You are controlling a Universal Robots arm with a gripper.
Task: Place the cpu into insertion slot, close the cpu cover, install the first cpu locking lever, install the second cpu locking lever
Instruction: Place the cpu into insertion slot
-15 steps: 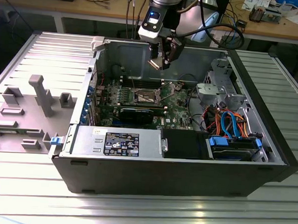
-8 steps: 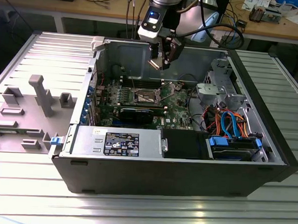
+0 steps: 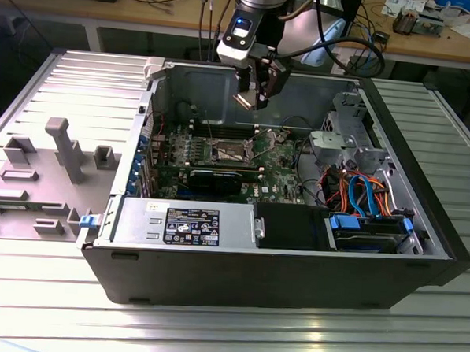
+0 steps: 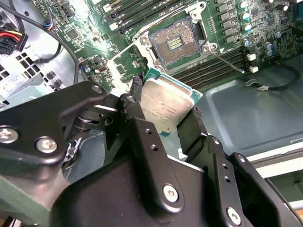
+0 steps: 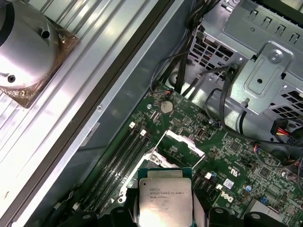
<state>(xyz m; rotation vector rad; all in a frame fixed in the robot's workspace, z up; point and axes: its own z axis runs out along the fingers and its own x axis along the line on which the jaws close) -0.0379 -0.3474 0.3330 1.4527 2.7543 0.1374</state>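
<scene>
1. Workbenches strewn with cables line the back of the room, and a ribbed metal table [image 3: 46, 324] carries an open computer case [image 3: 292, 281] lying on its side.
2. Seen in the exterior view, a grey fixture plate [image 3: 38, 181] lies at 9 o'clock of the case, and inside it the drive cage [image 3: 343, 134] stands at 3 o'clock of the insertion slot [image 3: 227, 152].
3. The gripper [image 3: 253, 98] hangs over the motherboard, at about 1 o'clock of the slot in that view and clear above it.
4. In the second wrist view its black fingers [image 4: 189, 132] are clamped on two opposite edges of the cpu [image 4: 166, 106], which sits tilted between them with its silvery top facing the camera.
5. The slot's contact field [image 4: 173, 42] lies bare, the cpu cover [image 5: 185, 143] stands raised beside it, and a thin locking lever [image 4: 227, 61] is swung out, so the chip is not yet seated.
6. Handling, as a judgement:
   - The chip looks light, thin and stiff, so modest squeeze should hold it.
   - Its smooth metal top and narrow edges may let it slip or twist in the jaws.
   - The edges are the right place to hold; the underside and the slot's contacts are likely fragile and want no sideways scraping.
</scene>
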